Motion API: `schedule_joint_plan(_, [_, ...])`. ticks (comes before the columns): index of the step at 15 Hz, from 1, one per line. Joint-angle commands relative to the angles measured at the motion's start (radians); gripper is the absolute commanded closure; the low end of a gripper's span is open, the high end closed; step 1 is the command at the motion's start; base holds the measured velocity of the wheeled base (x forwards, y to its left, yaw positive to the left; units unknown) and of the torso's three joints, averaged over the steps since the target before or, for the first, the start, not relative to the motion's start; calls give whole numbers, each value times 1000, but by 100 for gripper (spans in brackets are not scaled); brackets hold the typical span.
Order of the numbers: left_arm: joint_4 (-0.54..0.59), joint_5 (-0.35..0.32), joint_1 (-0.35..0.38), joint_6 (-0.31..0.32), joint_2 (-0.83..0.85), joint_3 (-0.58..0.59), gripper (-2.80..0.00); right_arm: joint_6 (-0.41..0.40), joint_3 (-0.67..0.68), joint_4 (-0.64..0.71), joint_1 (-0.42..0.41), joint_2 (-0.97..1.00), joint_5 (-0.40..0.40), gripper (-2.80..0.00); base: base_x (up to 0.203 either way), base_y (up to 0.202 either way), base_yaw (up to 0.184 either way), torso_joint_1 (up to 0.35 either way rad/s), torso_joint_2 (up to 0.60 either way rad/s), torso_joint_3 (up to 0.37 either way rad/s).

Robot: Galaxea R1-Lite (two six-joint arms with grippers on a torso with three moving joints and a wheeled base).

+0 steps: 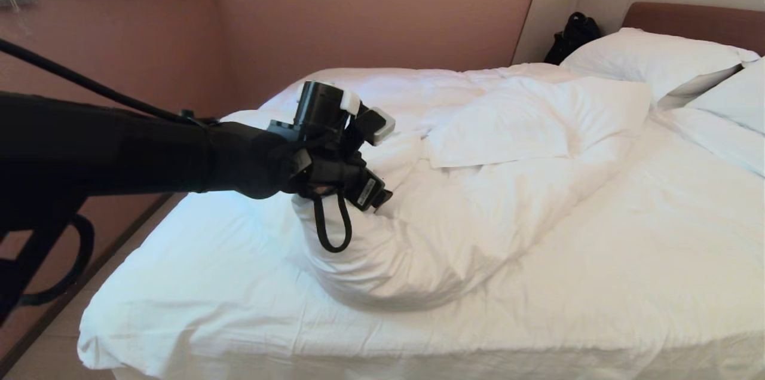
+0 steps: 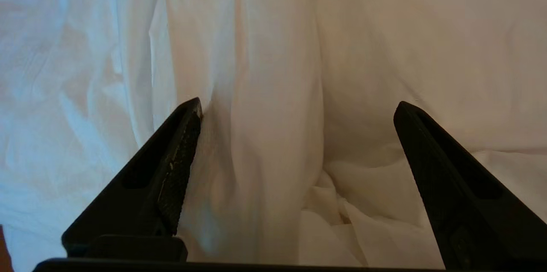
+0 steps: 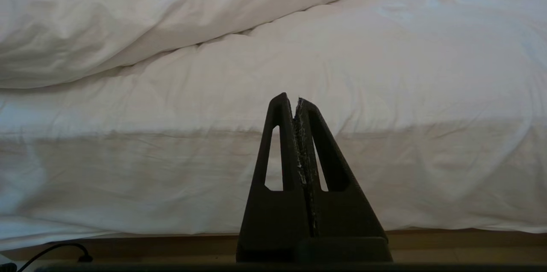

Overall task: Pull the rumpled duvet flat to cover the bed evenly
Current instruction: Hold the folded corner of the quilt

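Note:
The white duvet lies rumpled on the bed, heaped into a thick rolled fold across the middle with a flat flap turned back on top. My left arm reaches in from the left, and its wrist sits at the left end of that heap. In the left wrist view the left gripper stands open, its black fingers wide apart, with a ridge of duvet cloth lying loose between them. The right gripper is shut and empty, low in front of the bed's near side.
Two white pillows lie at the headboard end. A black bag leans in the far corner. A pink wall runs along the bed's left side, with a narrow strip of floor between.

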Motion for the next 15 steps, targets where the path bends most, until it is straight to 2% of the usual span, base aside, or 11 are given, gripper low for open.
schedule_joint_plan(1, [0, 5, 9, 2, 35, -9, -280, 0, 0, 1, 0, 1, 0, 0, 0, 0, 0, 0, 0, 0])
schedule_joint_plan(5, [-1, 68, 35, -9, 69, -16, -280, 0, 0, -1, 0, 1, 0, 0, 0, 0, 0, 0, 0, 0])
schedule_joint_plan(9, [-1, 66, 35, -15, 66, -15, -280, -1, 0, 1, 0, 1, 0, 0, 0, 0, 0, 0, 0, 0])
schedule_joint_plan(10, [-1, 65, 34, -16, 62, -9, 0, 0, 0, -1, 0, 0, 0, 0, 0, 0, 0, 0, 0, 0])
schedule_joint_plan(15, [-35, 67, 33, -40, 29, 56, 0, 0, 0, 0, 0, 0, 0, 0, 0, 0, 0, 0, 0, 0])
